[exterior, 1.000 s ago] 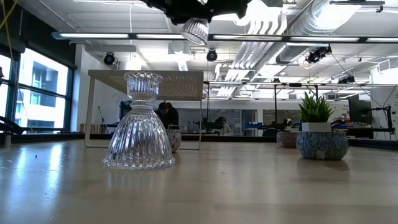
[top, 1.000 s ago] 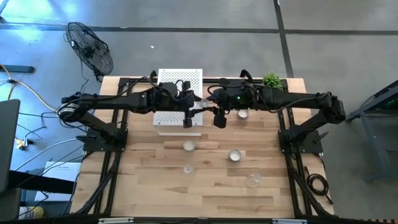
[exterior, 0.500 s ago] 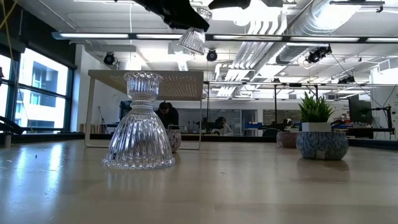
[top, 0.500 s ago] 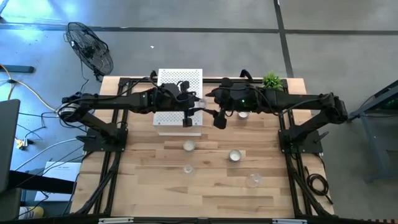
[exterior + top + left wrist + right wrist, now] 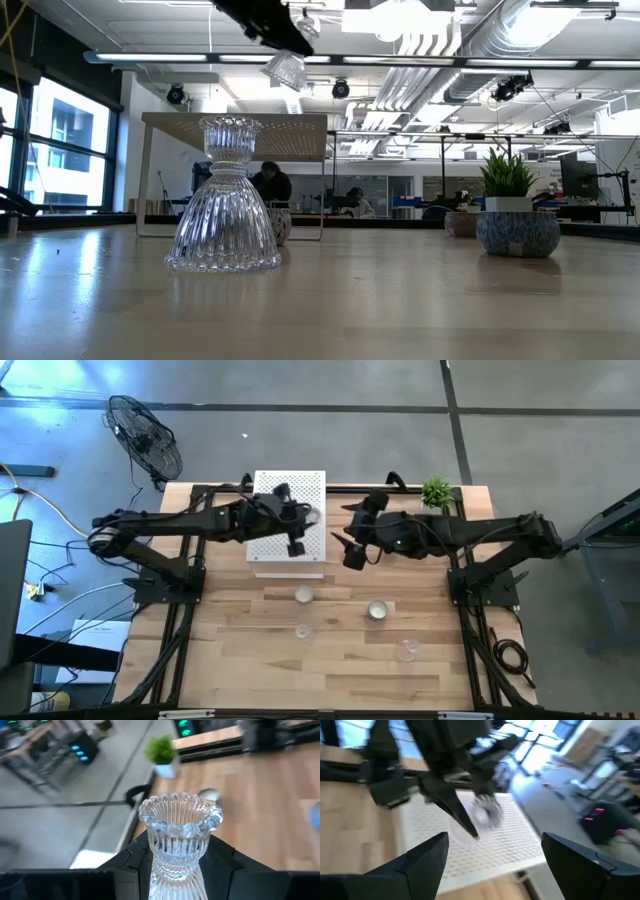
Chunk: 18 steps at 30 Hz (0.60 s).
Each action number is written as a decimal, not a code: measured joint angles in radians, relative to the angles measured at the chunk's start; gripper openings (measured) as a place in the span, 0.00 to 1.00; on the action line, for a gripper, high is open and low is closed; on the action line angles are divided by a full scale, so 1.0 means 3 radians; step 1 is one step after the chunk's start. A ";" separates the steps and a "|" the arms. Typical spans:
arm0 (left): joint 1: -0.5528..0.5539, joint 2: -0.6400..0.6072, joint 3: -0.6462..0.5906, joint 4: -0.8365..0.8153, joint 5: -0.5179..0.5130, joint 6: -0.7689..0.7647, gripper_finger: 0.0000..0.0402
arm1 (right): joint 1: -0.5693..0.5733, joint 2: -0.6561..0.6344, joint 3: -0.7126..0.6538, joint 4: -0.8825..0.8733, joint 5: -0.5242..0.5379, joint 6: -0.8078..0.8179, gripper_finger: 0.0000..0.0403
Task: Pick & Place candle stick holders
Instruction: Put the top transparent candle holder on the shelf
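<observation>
Now that the two arms have parted, the left gripper (image 5: 179, 866) alone carries the fluted clear-glass candle stick holder (image 5: 175, 832), clamped by its stem with the scalloped cup standing clear of the fingers. A second ago both grippers met at the right edge of the white perforated box (image 5: 285, 567). The left one has since swung left and sits over the box top, with the holder high in the air in the low view. To its right, the right gripper (image 5: 492, 865) has spread its fingers wide, holds nothing, and has drawn back a little to the right of the box. I judge the hand-over done; what is left for this piece is to lower it onto the box, and glass gripped by a narrow stem could tilt or slip on the way.

On the pale wooden table (image 5: 330, 670), four more small holders wait nearer than the box: a round one (image 5: 304, 595) just in front of it, a clear one (image 5: 303, 631) nearer again, a silvery round one (image 5: 377, 610) to the right, and a clear one (image 5: 407, 650) nearest and farthest right. A small green potted plant (image 5: 436, 489) stands at the far right corner. A black floor fan (image 5: 145, 440) stands off the far left corner, on grey concrete. Level with the tabletop, a tall ribbed glass holder (image 5: 225, 200) looms near the camera, and beyond lies an open workshop with seated people (image 5: 268, 185), ceiling ducts and strip lights
</observation>
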 joint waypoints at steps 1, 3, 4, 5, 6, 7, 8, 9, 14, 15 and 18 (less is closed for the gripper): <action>-0.0001 -0.0042 0.0000 -0.0014 -0.0094 -0.0001 0.29 | 0.0032 -0.0012 0.0001 -0.0029 0.0124 0.0000 0.78; -0.0001 -0.0143 0.0000 -0.0097 -0.0297 0.0000 0.29 | 0.0085 -0.0046 0.0001 -0.0069 0.0354 -0.0001 0.78; -0.0001 -0.0198 0.0000 -0.0133 -0.0392 -0.0001 0.29 | 0.0112 -0.0062 0.0000 -0.0115 0.0458 0.0004 0.78; -0.0001 -0.0247 0.0000 -0.0165 -0.0486 -0.0002 0.29 | 0.0137 -0.0070 -0.0001 -0.0164 0.0547 0.0026 0.78; 0.0005 -0.0300 0.0001 -0.0191 -0.0582 -0.0002 0.29 | 0.0151 -0.0088 -0.0004 -0.0184 0.0620 0.0066 0.78; 0.0026 -0.0359 0.0001 -0.0237 -0.0686 -0.0001 0.29 | 0.0164 -0.0113 -0.0003 -0.0217 0.0675 0.0114 0.78; 0.0054 -0.0409 0.0001 -0.0264 -0.0797 -0.0015 0.29 | 0.0172 -0.0123 -0.0004 -0.0253 0.0714 0.0167 0.78; 0.0079 -0.0464 0.0002 -0.0248 -0.0900 -0.0046 0.29 | 0.0181 -0.0135 -0.0003 -0.0269 0.0765 0.0240 0.78; 0.0421 -0.0688 0.0008 -0.0357 -0.1136 -0.0433 0.29 | 0.0181 -0.0204 -0.0003 -0.0288 0.0843 0.0550 0.78; 0.0520 -0.0706 0.0007 -0.0376 -0.1084 -0.0502 0.29 | 0.0179 -0.0216 -0.0004 -0.0291 0.0829 0.0584 0.78; 0.0885 -0.0768 0.0006 -0.0371 -0.0700 -0.0680 0.29 | 0.0190 -0.0273 -0.0003 -0.0309 0.0767 0.0616 0.78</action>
